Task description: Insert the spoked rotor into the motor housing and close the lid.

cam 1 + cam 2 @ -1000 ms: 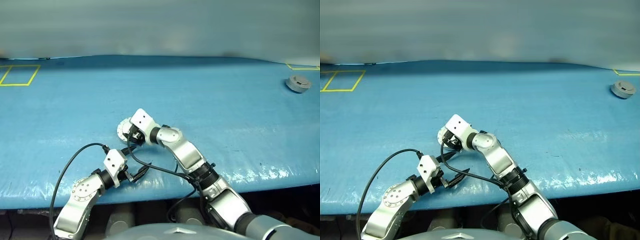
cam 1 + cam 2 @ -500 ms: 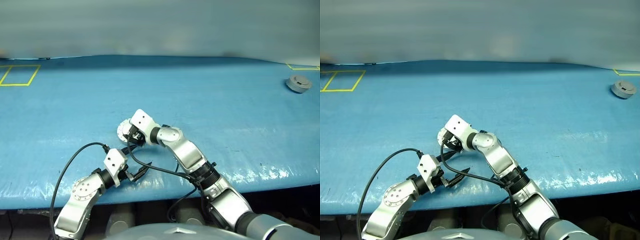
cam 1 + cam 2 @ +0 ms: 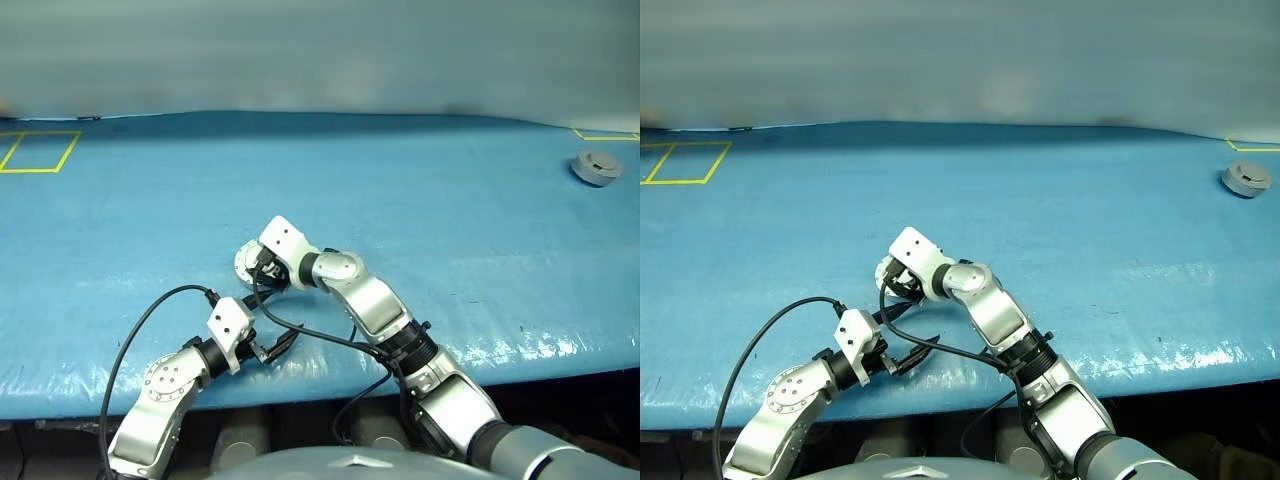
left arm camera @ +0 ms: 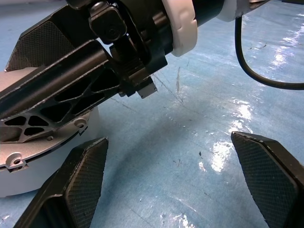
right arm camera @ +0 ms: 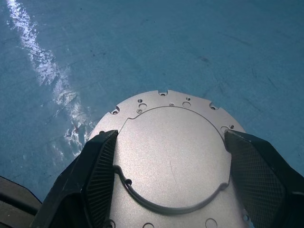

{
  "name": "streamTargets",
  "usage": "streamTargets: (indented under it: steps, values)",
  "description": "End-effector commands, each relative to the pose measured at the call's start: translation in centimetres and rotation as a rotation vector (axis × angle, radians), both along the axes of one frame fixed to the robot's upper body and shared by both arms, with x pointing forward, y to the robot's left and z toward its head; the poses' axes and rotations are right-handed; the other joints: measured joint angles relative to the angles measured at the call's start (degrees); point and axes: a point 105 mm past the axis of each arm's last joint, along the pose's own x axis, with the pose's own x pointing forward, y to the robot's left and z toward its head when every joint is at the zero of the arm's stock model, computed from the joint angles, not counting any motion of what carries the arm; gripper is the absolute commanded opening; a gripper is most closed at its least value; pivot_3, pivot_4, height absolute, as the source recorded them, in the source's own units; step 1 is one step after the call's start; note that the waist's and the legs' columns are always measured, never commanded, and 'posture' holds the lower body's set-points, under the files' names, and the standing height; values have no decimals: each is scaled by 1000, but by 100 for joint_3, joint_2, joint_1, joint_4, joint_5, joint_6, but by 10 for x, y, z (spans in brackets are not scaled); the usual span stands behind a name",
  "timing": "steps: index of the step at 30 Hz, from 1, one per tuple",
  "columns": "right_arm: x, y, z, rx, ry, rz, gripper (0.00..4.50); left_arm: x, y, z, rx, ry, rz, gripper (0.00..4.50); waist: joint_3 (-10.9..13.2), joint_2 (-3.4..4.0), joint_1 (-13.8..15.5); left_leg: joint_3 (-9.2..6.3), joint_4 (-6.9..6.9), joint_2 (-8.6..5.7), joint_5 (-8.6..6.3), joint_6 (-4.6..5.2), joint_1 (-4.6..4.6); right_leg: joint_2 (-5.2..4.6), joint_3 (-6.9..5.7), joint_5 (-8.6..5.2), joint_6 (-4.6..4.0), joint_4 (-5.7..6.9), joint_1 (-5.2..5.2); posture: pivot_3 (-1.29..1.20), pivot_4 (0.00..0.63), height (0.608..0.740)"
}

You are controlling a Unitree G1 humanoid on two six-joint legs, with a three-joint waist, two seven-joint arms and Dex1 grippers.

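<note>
Head views showed your right pincer (image 3: 262, 272) at a silver disc, the lid (image 3: 243, 262), near the blue worktop's (image 3: 420, 200) front edge. Right wrist view: its fingers (image 5: 97, 164) gripped that lid's rim. Left wrist view: your left pincer (image 4: 175, 183) gaped empty beside it.

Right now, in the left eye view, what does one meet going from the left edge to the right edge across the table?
Yellow tape square → left claw → right arm's elbow joint → small grey round part near the far right edge.
</note>
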Motion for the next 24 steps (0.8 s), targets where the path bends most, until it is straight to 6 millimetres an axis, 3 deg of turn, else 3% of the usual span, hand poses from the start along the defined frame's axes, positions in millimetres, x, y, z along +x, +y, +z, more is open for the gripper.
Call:
streamTargets:
  steps: [1,3,5,13,17,24]
  values:
    - [-5,-2,-16,-47,45,4,3246,1,5,11,-23,-40,27,4500,0,0,0,0,0,1,0,0,0,1,0,0,0,0,-1,0,150,740]
    - [-3,-4,-18,-65,38,-1,3246,-1,12,11,-8,-40,51,4500,0,0,-4,0,0,2,0,0,0,0,0,0,0,0,-2,0,150,740]
    - [-3,-4,-18,-64,43,1,3246,-5,19,11,-1,-36,71,4120,0,1,-10,0,0,3,0,0,0,0,0,-1,0,-1,-4,0,150,740]
    - [-3,-1,-17,-55,42,10,3246,-18,59,13,56,-27,214,1503,0,1,-12,0,1,34,-1,-2,2,-5,-2,-2,-1,-5,-21,0,150,740]
    - [-3,0,-15,-43,36,20,3246,-11,83,20,102,-97,321,168,1,1,-9,0,0,35,-2,-3,1,-6,-3,-2,-2,-5,-23,0,150,740]
    - [-2,0,-16,-45,31,19,3246,23,107,32,136,-191,427,46,-1,0,-5,2,0,34,-2,-3,2,-3,-5,-2,-2,-5,-20,0,150,740]
